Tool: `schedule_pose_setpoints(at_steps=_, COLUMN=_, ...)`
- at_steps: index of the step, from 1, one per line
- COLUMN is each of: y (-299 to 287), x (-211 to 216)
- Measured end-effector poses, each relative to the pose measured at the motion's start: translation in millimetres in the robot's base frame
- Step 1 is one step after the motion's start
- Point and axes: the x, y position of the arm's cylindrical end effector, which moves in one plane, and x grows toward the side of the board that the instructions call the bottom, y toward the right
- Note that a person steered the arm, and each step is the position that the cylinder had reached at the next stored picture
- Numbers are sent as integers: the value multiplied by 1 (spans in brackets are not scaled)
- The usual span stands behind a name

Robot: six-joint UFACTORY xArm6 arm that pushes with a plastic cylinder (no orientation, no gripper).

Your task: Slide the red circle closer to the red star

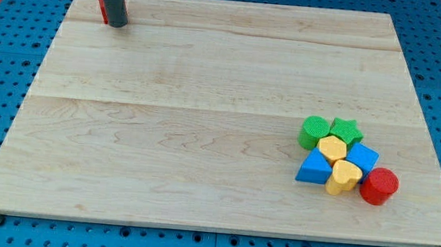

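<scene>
The red circle point(379, 186) lies at the view's lower right, at the right end of a cluster of blocks. A red block point(102, 7), mostly hidden behind my rod, sits at the view's top left; its shape cannot be made out. My tip point(117, 24) rests on the board right beside that red block, on its right side, far from the red circle.
The cluster by the red circle holds a green circle point(312, 132), a green star point(346, 131), a yellow hexagon point(332, 148), a blue block point(361, 159), a blue triangle point(313, 168) and a yellow heart point(345, 177). The wooden board point(204, 122) lies on a blue pegboard.
</scene>
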Motion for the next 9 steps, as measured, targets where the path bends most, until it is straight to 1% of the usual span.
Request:
schedule_pose_setpoints(at_steps=2, y=-17, x=-15)
schedule_pose_setpoints(at_steps=3, y=36, x=4)
schedule_pose_setpoints(at_steps=5, y=205, x=65)
schedule_pose_setpoints(at_steps=6, y=292, x=89)
schedule_pose_setpoints(at_steps=7, y=374, x=104)
schedule_pose_setpoints(at_steps=8, y=442, x=126)
schedule_pose_setpoints(at_steps=9, y=485, x=173)
